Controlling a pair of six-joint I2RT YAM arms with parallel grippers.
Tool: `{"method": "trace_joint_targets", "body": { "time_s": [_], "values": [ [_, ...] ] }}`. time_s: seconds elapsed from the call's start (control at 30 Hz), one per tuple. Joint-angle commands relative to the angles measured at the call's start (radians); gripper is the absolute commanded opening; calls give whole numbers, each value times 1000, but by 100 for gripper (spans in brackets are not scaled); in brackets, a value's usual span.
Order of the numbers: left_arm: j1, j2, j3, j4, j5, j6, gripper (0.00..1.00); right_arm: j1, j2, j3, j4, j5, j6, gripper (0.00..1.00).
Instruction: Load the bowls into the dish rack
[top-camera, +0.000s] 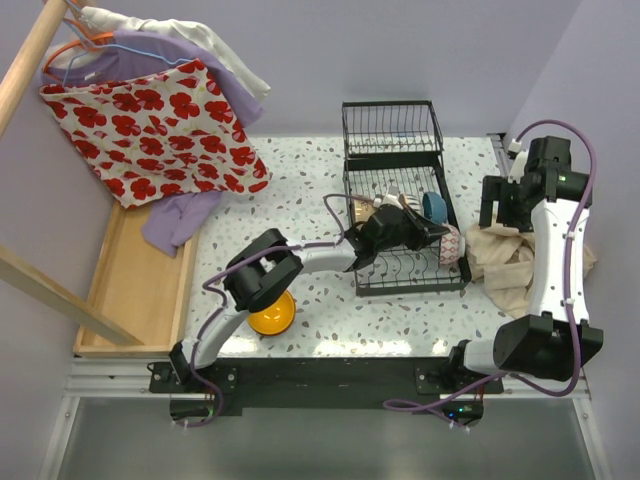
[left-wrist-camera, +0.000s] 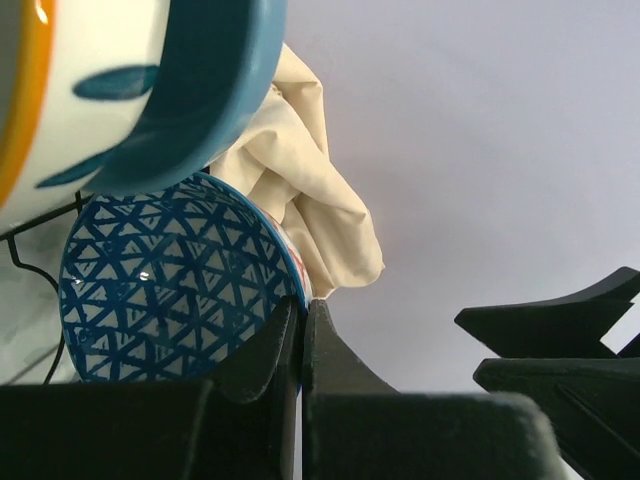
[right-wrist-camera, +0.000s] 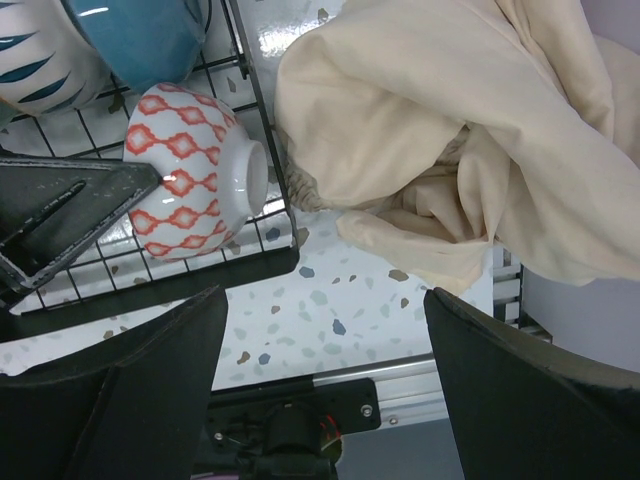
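Nearest the arm bases, one small round orange-yellow ceramic bowl (top-camera: 274, 314) sits on the speckled white table (top-camera: 300, 190), well apart from the rack and partly hidden under the left arm's elbow; it is the only bowl seen outside the rack. Judgement: glazed ceramic, so rigid, slick and chippable, with some weight for its size. The best hold is across the rim, one finger inside the wall and one outside, on the exposed near edge, and it should be set down gently between the tines. The right end effector (right-wrist-camera: 322, 300) hangs spread wide with nothing between its fingers, above the table at the rack's near right corner. Beside it lies a crumpled cream cloth (right-wrist-camera: 450, 150), touching the rack's right side. Further out, the left end effector (left-wrist-camera: 302, 310) reaches over the black rectangular wire dish rack (top-camera: 408, 291), its fingers pressed together. The tips are right against the rim of a bowl that is blue with a white triangle lattice (left-wrist-camera: 170, 290) inside, which stands on edge. Whether the rim is nipped between them I cannot tell. That bowl is white with red-orange diamonds (right-wrist-camera: 190, 170) outside, lying on its side at the right wall; also in the rack are a plain blue bowl (right-wrist-camera: 140, 40) behind it, and a white bowl with blue strokes (right-wrist-camera: 30, 60). Farthest is the rack's taller wire basket section (top-camera: 392, 125).
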Motion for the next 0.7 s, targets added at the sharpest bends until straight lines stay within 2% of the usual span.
{"method": "trace_joint_targets", "body": {
  "time_s": [0.0, 0.13, 0.3, 0.53, 0.67],
  "values": [
    [28, 3, -47, -21, -22, -35, 0, -5, -24, 3, 25, 14, -6, 84],
    [28, -8, -84, -1, 5, -9, 0, -6, -18, 6, 28, 8, -6, 84],
    [13, 0, -98, 117, 28, 38, 0, -5, -15, 4, 31, 7, -6, 84],
    [-31, 24, 23, 114, 4, -24, 0, -6, -24, -10, 17, 10, -13, 84],
    [-42, 34, 5, 96, -2, -63, 0, -6, -17, 0, 8, 10, -18, 84]
  ]
}}
